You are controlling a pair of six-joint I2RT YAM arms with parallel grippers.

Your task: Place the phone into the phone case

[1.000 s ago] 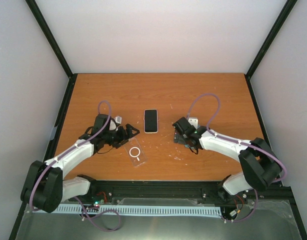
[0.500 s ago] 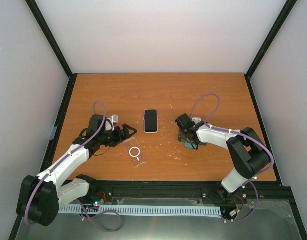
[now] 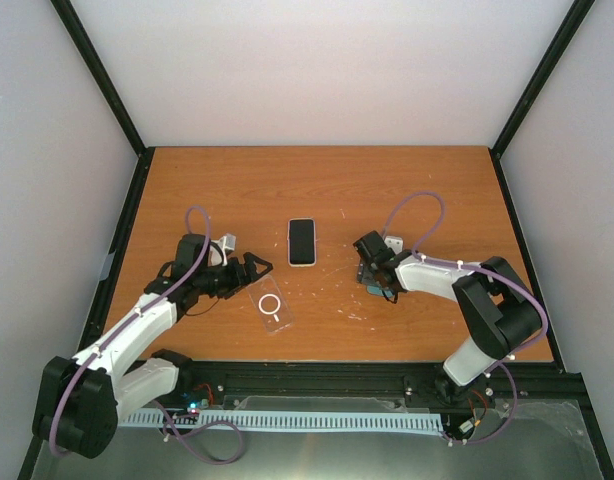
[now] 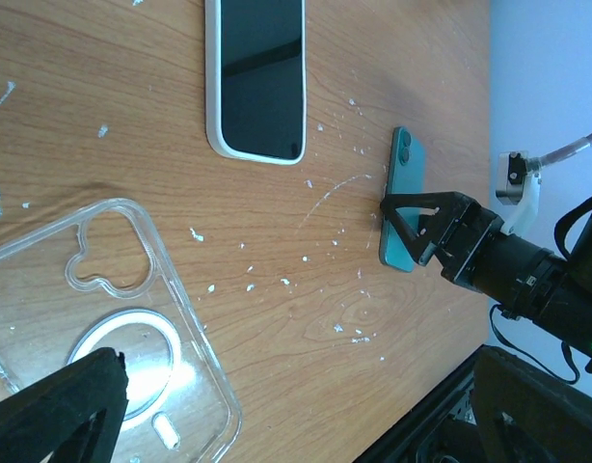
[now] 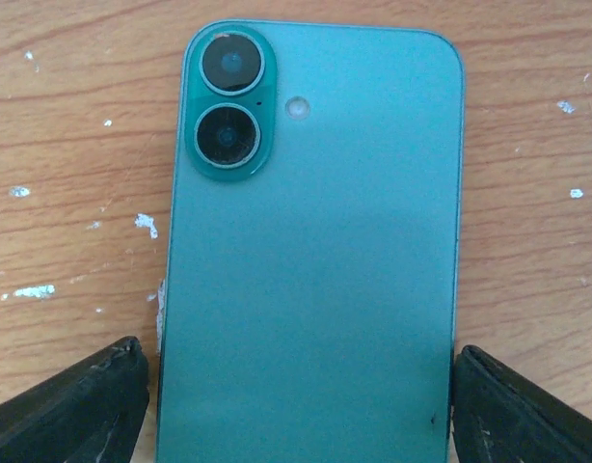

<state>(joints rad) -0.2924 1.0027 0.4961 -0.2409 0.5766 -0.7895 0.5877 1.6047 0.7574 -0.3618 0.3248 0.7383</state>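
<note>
My two pincers, both open, over the orange-brown wooden table [image 3: 427, 190].

My right pincer [image 3: 380, 286] is spread wide astride the teal phone [image 5: 310, 251], which lies flat on the wood, back and twin camera lenses up. One black fingertip [image 5: 79, 400] sits at each long edge, with a sliver of wood showing beside one of them. My left pincer [image 3: 255, 267] is parted just as wide above the far end of the clear plastic phone case [image 4: 103, 299] with its white ring. The case lies flat, well apart from the teal phone. A white-rimmed phone with a dark screen [image 4: 257, 77] lies face up beyond the case.
</note>
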